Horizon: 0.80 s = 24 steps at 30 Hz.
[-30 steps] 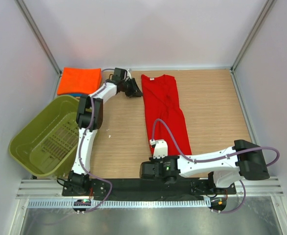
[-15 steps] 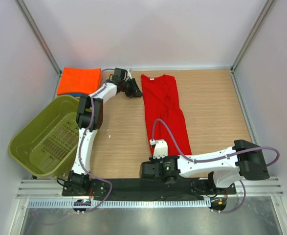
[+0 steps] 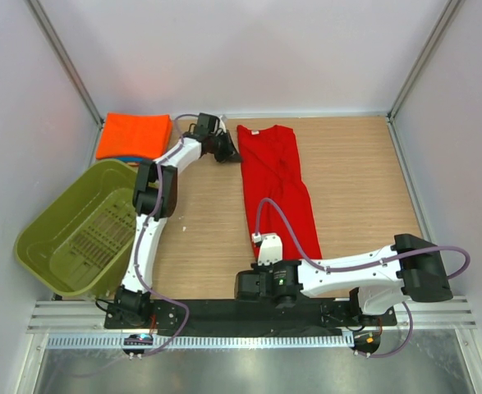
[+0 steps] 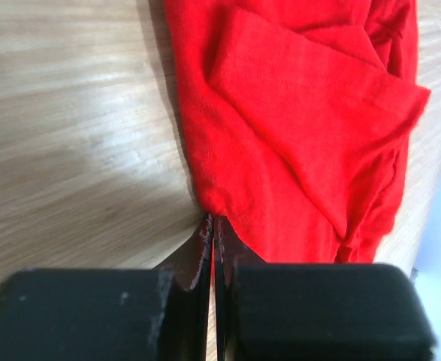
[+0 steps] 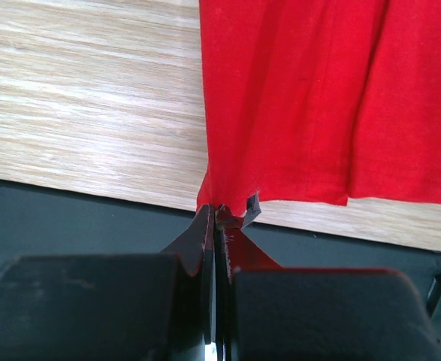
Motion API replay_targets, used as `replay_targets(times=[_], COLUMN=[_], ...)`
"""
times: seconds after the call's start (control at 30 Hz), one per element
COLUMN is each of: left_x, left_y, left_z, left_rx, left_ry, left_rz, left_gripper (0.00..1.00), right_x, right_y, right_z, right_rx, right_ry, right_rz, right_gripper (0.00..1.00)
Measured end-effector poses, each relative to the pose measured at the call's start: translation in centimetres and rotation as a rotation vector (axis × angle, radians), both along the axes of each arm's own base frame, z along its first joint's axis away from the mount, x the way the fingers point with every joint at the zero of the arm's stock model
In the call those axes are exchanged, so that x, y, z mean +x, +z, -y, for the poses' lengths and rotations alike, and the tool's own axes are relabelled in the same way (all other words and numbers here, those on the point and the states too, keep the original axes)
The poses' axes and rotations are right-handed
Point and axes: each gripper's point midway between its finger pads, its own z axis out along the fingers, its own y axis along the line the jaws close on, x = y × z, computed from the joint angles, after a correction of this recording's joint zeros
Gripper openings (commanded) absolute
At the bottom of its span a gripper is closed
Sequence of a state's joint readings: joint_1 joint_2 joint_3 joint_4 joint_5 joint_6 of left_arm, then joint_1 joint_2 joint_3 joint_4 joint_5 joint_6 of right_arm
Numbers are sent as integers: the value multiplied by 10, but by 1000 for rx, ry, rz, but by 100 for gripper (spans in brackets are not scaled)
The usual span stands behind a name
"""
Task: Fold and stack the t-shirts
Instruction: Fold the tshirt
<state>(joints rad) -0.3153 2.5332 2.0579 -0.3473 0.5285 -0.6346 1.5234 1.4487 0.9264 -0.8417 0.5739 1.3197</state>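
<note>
The deep red t-shirt (image 3: 275,176) lies lengthwise on the wooden table (image 3: 355,180), folded into a narrow strip. The left gripper (image 4: 212,226) has its jaws pressed together on the left edge of this shirt, near its far end. The right gripper (image 5: 217,214) is also fully closed and pinches the near left corner of the hem, at the near edge of the table. At far left a folded orange t-shirt (image 3: 134,135) lies on a blue t-shirt (image 3: 119,158), just beside the olive-green basket (image 3: 68,238).
</note>
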Motion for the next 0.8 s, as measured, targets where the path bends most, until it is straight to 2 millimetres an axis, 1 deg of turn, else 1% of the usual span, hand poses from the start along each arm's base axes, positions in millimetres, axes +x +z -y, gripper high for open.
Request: replay_targets(times=[0.17, 0.43, 0.53, 0.57, 0.63, 0.67, 0.73, 0.8], left_x=[13, 10, 9, 9, 9, 8, 8, 9], left_y=[2, 0, 0, 0, 0, 0, 0, 1], left_z=[-2, -5, -7, -7, -8, -9, -11, -15], left_rx=[77, 136, 142, 141, 141, 141, 139, 141], left_ry=[31, 12, 2, -1, -6, -7, -8, -7], left_rz=[12, 10, 11, 11, 10, 7, 2, -1], left_gripper=[0, 0, 0, 0, 6, 7, 8, 7], right_x=[-6, -9, -10, -10, -11, -11, -14, -15], right_y=[5, -5, -5, -5, -5, -5, -6, -6], right_z=[1, -2, -5, -7, -11, -13, -17, -19], right_rx=[-27, -101, -93, -88, -77, -72, -63, -59], right_ry=[7, 27, 38, 45, 57, 65, 80, 94], right_rz=[7, 13, 12, 12, 10, 7, -6, -13], right_gripper=[1, 1, 6, 11, 19, 26, 32, 34])
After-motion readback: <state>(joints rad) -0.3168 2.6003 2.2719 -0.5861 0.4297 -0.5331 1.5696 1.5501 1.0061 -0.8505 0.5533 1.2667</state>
